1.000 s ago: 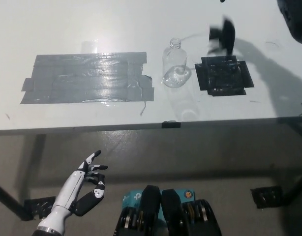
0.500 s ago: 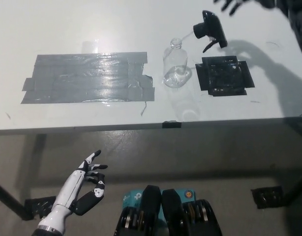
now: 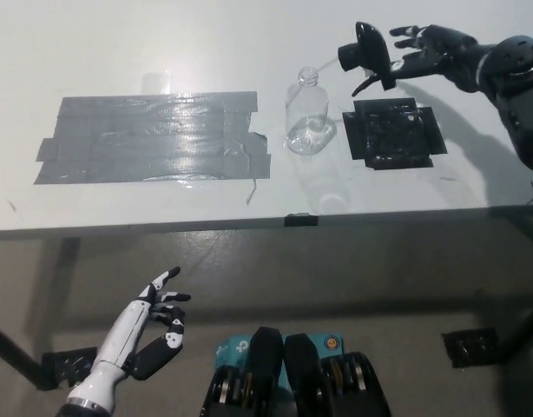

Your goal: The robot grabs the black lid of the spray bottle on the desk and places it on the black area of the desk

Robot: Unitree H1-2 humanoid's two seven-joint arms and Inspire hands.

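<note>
The black spray lid [image 3: 367,55] lies on the white desk just beyond the black area [image 3: 392,132], its tube pointing toward the neck of the clear bottle [image 3: 308,117]. The bottle stands uncapped, left of the black area. My black right hand [image 3: 427,48] reaches in from the upper right with fingers spread, its fingertips close against the lid's right side; I cannot tell whether they touch it. It holds nothing. My white left hand [image 3: 152,326] rests below the desk's front edge at lower left, fingers apart.
A large patch of grey tape [image 3: 154,139] covers the left half of the desk [image 3: 423,187]. The desk's front edge runs across the middle of the picture, with floor and table legs below it.
The lid, blurred above the black area's far right corner a second ago, now lies still slightly further left. My right hand has come down from the top edge to the lid's right side.
</note>
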